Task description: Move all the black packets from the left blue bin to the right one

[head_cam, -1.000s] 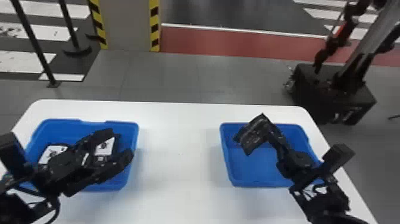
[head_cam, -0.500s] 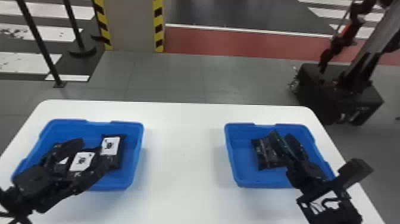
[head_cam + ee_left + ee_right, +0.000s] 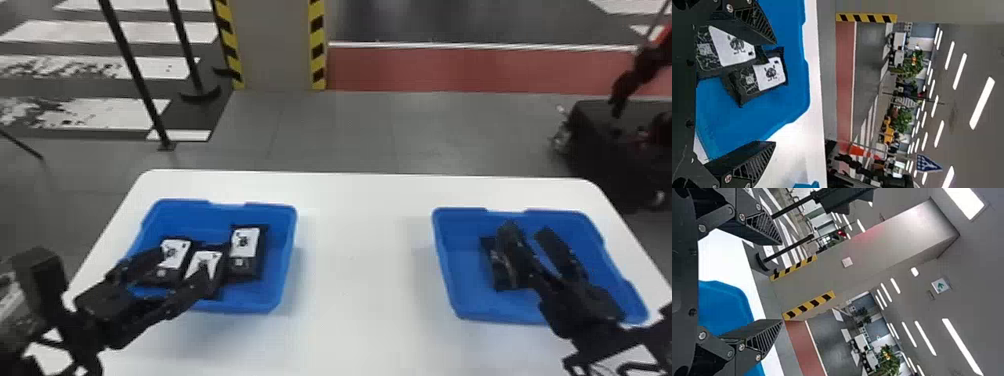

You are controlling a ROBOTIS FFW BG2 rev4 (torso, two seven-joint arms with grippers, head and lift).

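On a white, round-cornered counter (image 3: pixel 360 250) in the head view, two blue plastic bins stood well apart beneath a robot's black hands. The left hand (image 3: pixel 186 264) hung open over the left bin (image 3: pixel 287 240), its fingers spread above three flat black packets with white labels: one at the left (image 3: pixel 175 255), one in the middle (image 3: pixel 204 265) and one at the right (image 3: pixel 245 257). The right hand (image 3: pixel 527 230) hovered over the right bin (image 3: pixel 450 255), where a dark packet (image 3: pixel 501 280) lay partly hidden by a finger.

In the left wrist view, the left hand (image 3: pixel 760 96) stood wide and empty, one finger partly covering a labeled packet that met another inside the left bin.

In the right wrist view, the right hand (image 3: pixel 781 282) was also wide, nothing between its fingers, with the right bin, the counter's edge and a gray column with yellow-and-black striped corners (image 3: pixel 860 254) beyond.
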